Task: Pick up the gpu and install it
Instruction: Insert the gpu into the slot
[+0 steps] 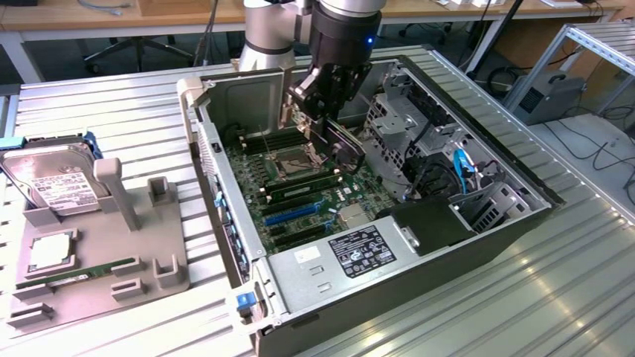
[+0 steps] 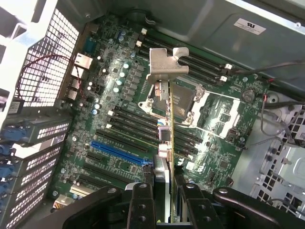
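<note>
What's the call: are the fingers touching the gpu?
Touching. The wrist view shows the gpu edge-on, clamped between the two fingers, each pressed against one face of the card with no gap.

The gpu (image 2: 170, 124) has a matt metal bracket (image 2: 167, 64).

light: bright overhead | glare: ribbed table (image 1: 555, 297) | shadow: soft inside computer case (image 1: 447, 286)
</note>
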`<state>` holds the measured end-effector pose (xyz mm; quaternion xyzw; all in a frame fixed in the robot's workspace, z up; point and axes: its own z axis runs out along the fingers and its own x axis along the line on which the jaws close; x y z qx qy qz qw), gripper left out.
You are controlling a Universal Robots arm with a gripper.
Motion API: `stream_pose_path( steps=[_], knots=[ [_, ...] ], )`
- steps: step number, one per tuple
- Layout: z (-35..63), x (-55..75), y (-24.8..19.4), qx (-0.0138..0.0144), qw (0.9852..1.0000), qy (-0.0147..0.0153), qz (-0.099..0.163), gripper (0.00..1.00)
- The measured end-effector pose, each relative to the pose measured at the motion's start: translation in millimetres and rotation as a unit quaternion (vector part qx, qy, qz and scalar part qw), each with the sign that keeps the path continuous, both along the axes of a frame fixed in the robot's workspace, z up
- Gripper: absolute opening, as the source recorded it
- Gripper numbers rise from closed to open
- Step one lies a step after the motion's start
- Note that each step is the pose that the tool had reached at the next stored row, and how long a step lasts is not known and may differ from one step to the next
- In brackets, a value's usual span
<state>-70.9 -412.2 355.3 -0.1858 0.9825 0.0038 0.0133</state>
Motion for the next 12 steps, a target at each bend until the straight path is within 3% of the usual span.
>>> stream_pose_path(
  steps=[12],
  knots=[
    [-0.1, 0.0, 0.0, 0.0, 0.9999, 0.0, 0.011, 0.27]
  ],
)
